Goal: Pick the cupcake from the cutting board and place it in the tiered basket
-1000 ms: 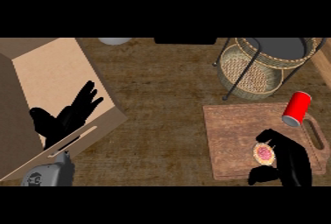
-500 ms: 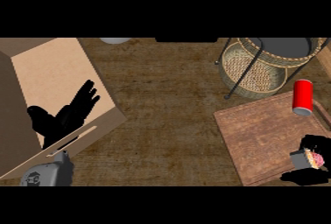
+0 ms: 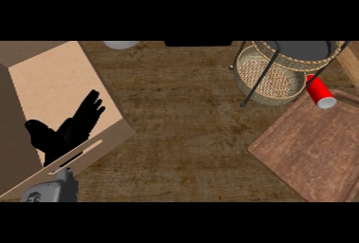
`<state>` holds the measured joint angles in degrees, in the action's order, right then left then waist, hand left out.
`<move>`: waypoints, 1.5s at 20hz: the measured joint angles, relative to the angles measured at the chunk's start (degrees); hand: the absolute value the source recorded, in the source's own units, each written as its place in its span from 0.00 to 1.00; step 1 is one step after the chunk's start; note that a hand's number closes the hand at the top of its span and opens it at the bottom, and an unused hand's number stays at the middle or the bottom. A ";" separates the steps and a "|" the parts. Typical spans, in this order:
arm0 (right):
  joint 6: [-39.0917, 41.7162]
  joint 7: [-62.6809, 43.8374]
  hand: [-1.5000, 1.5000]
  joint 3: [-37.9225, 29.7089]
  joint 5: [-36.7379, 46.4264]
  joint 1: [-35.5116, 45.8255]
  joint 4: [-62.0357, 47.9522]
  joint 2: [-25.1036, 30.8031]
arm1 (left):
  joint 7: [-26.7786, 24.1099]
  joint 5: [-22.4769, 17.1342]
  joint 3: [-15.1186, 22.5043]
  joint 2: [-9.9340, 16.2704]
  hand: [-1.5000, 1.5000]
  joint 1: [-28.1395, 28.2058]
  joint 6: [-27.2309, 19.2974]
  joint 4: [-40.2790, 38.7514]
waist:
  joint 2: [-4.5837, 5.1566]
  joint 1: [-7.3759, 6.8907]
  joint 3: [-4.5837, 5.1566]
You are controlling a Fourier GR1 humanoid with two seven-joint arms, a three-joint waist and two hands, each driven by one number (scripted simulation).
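So compared to half a second back, the right hand and the cupcake have both slid out of the head view, they were at the right edge of the cutting board and now neither shows, so I can't tell where the cupcake is or what those fingers are doing. The board itself has shifted and sits more tilted, a dark grainy wooden slab with a raised rim, nothing on its visible part but the near end of a red cylinder.

Left hand hasn't budged, fingers straight and spread, resting over the tan cardboard box at the left.

The counter is rough dark wood. The red cylinder lies partly on the board's far corner. Beyond it the tiered basket, round woven wicker in a thin black wire frame, looks to hold nothing.
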<state>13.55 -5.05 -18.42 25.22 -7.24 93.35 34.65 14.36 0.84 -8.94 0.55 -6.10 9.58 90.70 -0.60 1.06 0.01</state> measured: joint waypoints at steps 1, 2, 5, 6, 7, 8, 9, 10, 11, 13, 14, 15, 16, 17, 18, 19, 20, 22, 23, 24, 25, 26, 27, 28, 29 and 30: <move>1.28 -1.29 1.00 -1.57 -2.05 0.46 2.35 0.50 | 0.19 0.05 -0.27 -0.12 0.50 -0.06 0.09 -0.02 | -0.04 0.13 0.01; 1.87 -2.12 1.00 -3.11 -3.72 0.73 4.50 0.73 | 0.09 -0.01 -0.39 -0.07 0.50 0.07 0.39 0.03 | -0.08 0.19 0.02; 4.34 -3.81 1.00 -9.23 -9.82 2.14 9.43 2.92 | 0.48 -0.25 -0.82 -0.12 0.50 0.16 0.49 0.15 | -0.11 0.38 0.02; 5.06 -4.92 1.00 -10.60 -11.23 2.12 11.85 3.25 | 0.82 -0.50 -0.60 -0.11 0.50 0.40 0.34 0.44 | -0.09 0.34 0.03; 5.75 -6.01 1.00 -12.08 -12.68 2.94 13.10 4.05 | 1.01 -0.51 -0.74 -0.18 0.50 -0.02 0.57 0.13 | -0.05 0.21 0.02; 6.72 -7.71 1.00 -13.73 -14.35 3.80 14.70 5.20 | 1.18 -0.94 -1.21 0.09 0.50 0.02 1.19 0.14 | -0.03 0.11 0.02; 7.45 -8.44 1.00 -15.37 -15.98 4.67 15.29 6.11 | 0.36 -0.77 -1.09 0.06 0.50 -0.16 1.23 -0.29 | -0.07 0.03 -0.02; 7.88 -9.78 1.00 -16.47 -17.38 5.42 16.46 6.44 | -0.20 -0.48 -1.26 -0.06 0.50 -0.53 1.38 -0.99 | -0.09 -0.05 -0.06; 8.41 -11.16 1.00 -17.54 -18.78 6.72 17.08 7.38 | -0.11 -0.45 -1.03 0.05 0.50 -0.55 1.29 -0.74 | -0.07 -0.26 -0.10; 9.39 -14.51 1.00 -19.05 -21.15 9.18 18.41 9.28 | 0.19 -0.65 -0.97 0.00 0.50 -0.77 1.42 -0.75 | 0.04 -0.61 -0.07; 9.33 -16.13 1.00 -18.59 -21.36 11.09 18.43 10.45 | -0.03 -0.46 -0.29 -0.02 0.50 -1.16 0.79 -1.14 | 0.09 -0.87 -0.08; 9.42 -17.49 1.00 -18.10 -21.53 13.13 17.76 11.90 | 0.62 -0.51 0.07 -0.16 0.50 -1.56 0.45 -1.26 | 0.19 -1.15 -0.05; 9.76 -18.62 1.00 -17.83 -21.97 14.83 17.23 13.18 | 0.46 -0.64 0.48 -0.09 0.50 -1.32 0.28 -1.04 | 0.25 -1.31 -0.05; 10.02 -19.83 1.00 -17.34 -22.18 16.07 17.25 13.98 | 0.27 -0.59 0.84 -0.06 0.50 -1.10 0.01 -0.84 | 0.28 -1.39 -0.04; 10.11 -21.11 1.00 -16.37 -22.20 17.52 16.96 14.79 | 0.66 -0.68 1.16 -0.05 0.50 -1.19 -0.14 -0.82 | 0.33 -1.53 -0.03; 10.15 -22.09 1.00 -15.18 -22.16 19.68 15.55 16.07 | 0.68 -0.49 1.10 -0.15 0.50 -1.53 -0.03 -1.09 | 0.37 -1.77 -0.04; 10.49 -23.42 1.00 -14.32 -22.36 21.47 14.93 17.38 | 0.33 -0.43 1.41 -0.05 0.50 -1.60 -0.27 -1.24 | 0.37 -1.87 -0.07; 10.82 -26.26 1.00 -12.09 -22.80 25.51 13.36 19.67 | 1.37 -1.12 1.40 -0.01 0.50 -1.97 -0.19 -1.31 | 0.49 -2.21 -0.01; 10.53 -27.25 1.00 -10.37 -22.54 27.52 12.24 20.25 | 1.22 -0.99 1.33 -0.05 0.50 -2.16 0.04 -1.46 | 0.51 -2.36 -0.01; 9.90 -28.53 1.00 -8.24 -22.03 29.42 11.73 20.30 | 0.63 -0.54 1.15 -0.13 0.50 -2.48 0.08 -1.90 | 0.48 -2.49 -0.05; 9.23 -30.00 1.00 -6.69 -21.97 31.71 10.51 20.35 | 1.07 -0.78 1.29 -0.17 0.50 -2.52 0.08 -1.76 | 0.57 -2.69 -0.01; 8.36 -31.61 1.00 -4.83 -21.65 34.14 9.49 20.22 | 0.82 -0.75 1.53 -0.12 0.50 -2.75 0.07 -2.00 | 0.60 -2.91 -0.02; 7.43 -31.90 1.00 -3.02 -20.87 36.37 7.52 19.87 | 0.61 -0.41 1.41 -0.18 0.50 -2.98 0.16 -2.22 | 0.63 -3.13 -0.03; 6.81 -32.39 1.00 -1.37 -20.30 38.70 5.53 19.62 | 0.45 -0.53 1.28 -0.13 0.50 -2.93 0.44 -2.16 | 0.67 -3.28 -0.04; 6.04 -31.93 1.00 -0.11 -19.34 40.39 3.18 19.21 | 0.44 -0.62 1.65 -0.11 0.50 -3.05 0.35 -2.22 | 0.74 -3.39 -0.03; 5.13 -31.67 1.00 1.17 -18.35 42.43 0.78 18.71 | 0.60 -0.77 1.86 -0.12 0.50 -3.15 0.37 -2.20 | 0.82 -3.56 -0.03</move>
<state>18.68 -36.72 -17.25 6.88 35.20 94.13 53.35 14.95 0.06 -7.08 0.42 -9.25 9.95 88.50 0.22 -2.50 -0.02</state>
